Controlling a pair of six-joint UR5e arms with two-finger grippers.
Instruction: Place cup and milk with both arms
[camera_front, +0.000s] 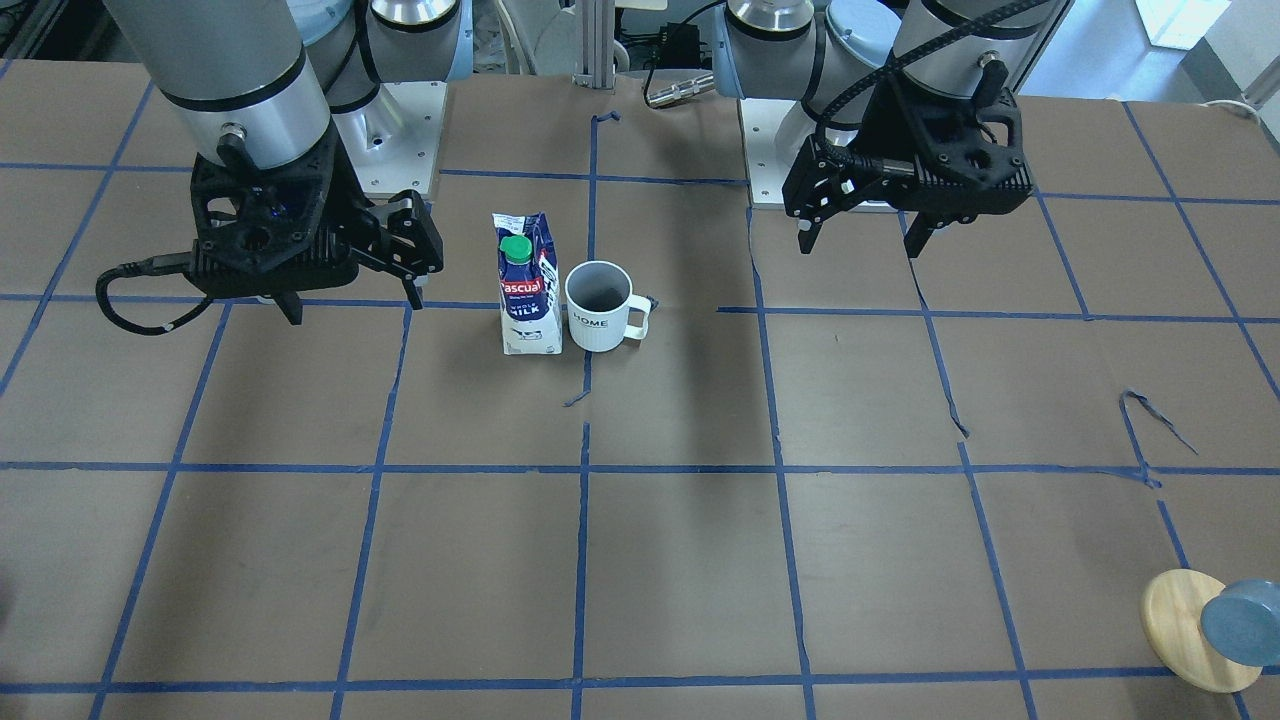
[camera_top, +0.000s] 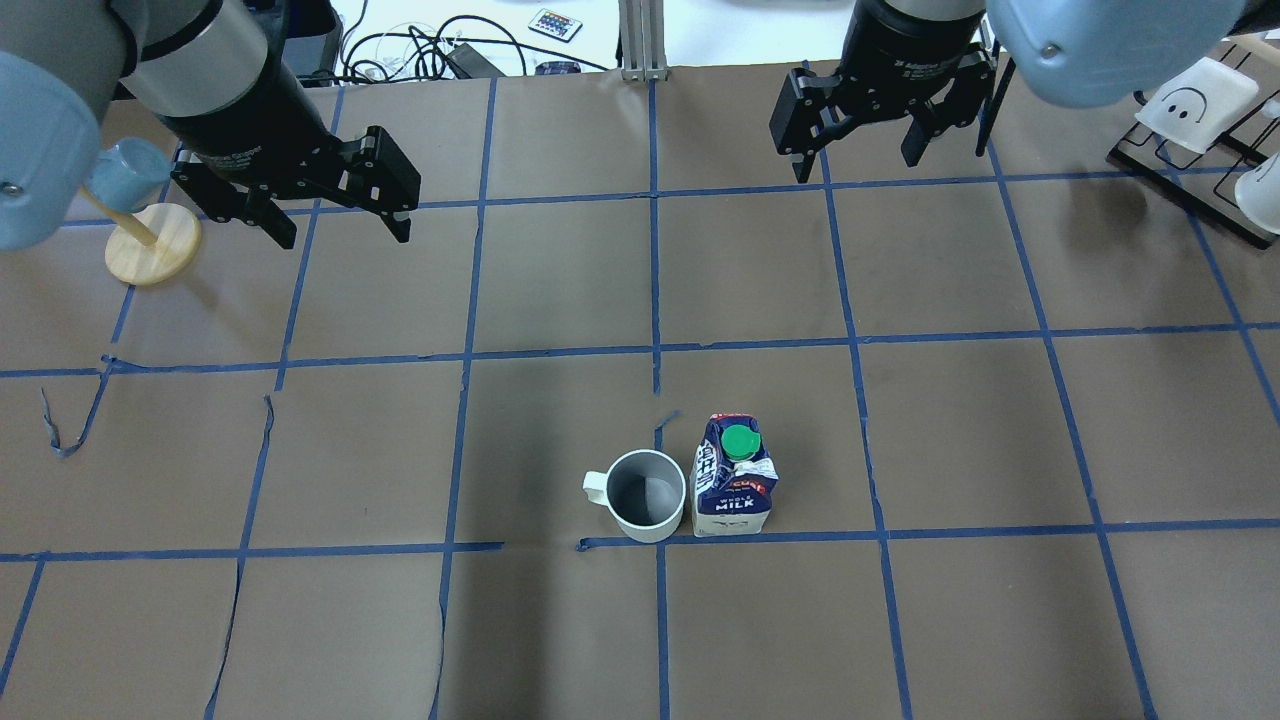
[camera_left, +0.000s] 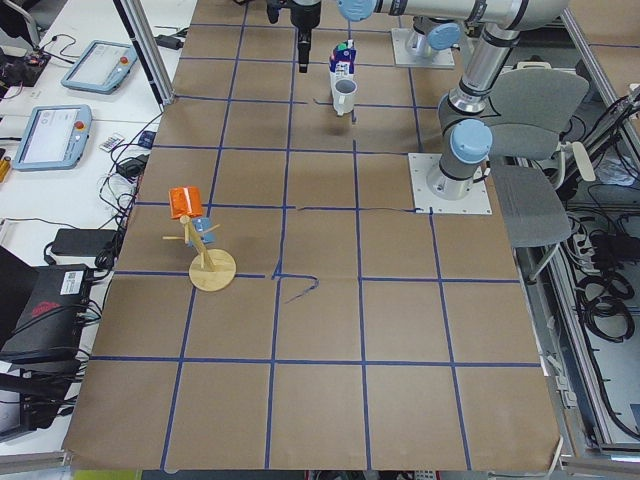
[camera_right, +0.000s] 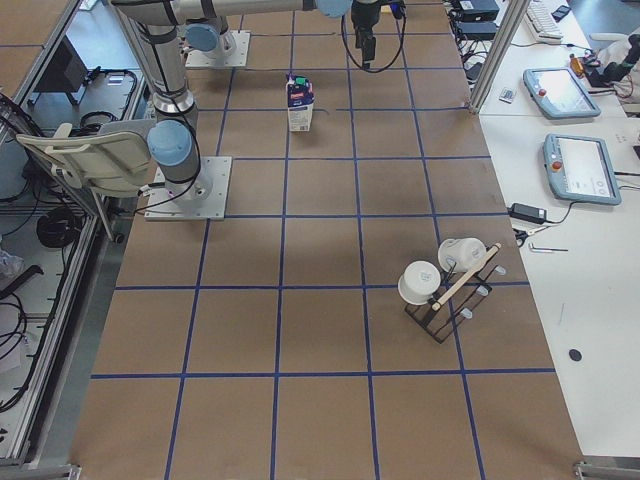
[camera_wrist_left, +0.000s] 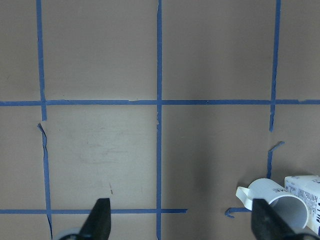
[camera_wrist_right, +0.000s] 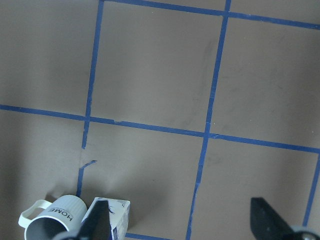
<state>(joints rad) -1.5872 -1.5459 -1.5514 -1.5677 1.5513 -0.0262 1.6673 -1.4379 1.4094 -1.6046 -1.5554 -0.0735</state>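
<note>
The white cup (camera_top: 647, 495) stands upright near the robot's edge of the table, handle pointing to the robot's left. The blue and white milk (camera_top: 735, 478) carton with its green cap stands right beside it. Both also show in the front view, cup (camera_front: 600, 310) and milk (camera_front: 528, 285). My left gripper (camera_top: 343, 235) is open and empty, raised above the table far to the left of the cup. My right gripper (camera_top: 858, 165) is open and empty, raised to the right of the milk. The left wrist view shows the cup (camera_wrist_left: 277, 202) at its lower right.
A round wooden stand (camera_top: 150, 240) carrying a blue cup is at the far left. A black rack with white cups (camera_top: 1200, 120) sits at the far right. Blue tape lines grid the brown table (camera_top: 640, 300).
</note>
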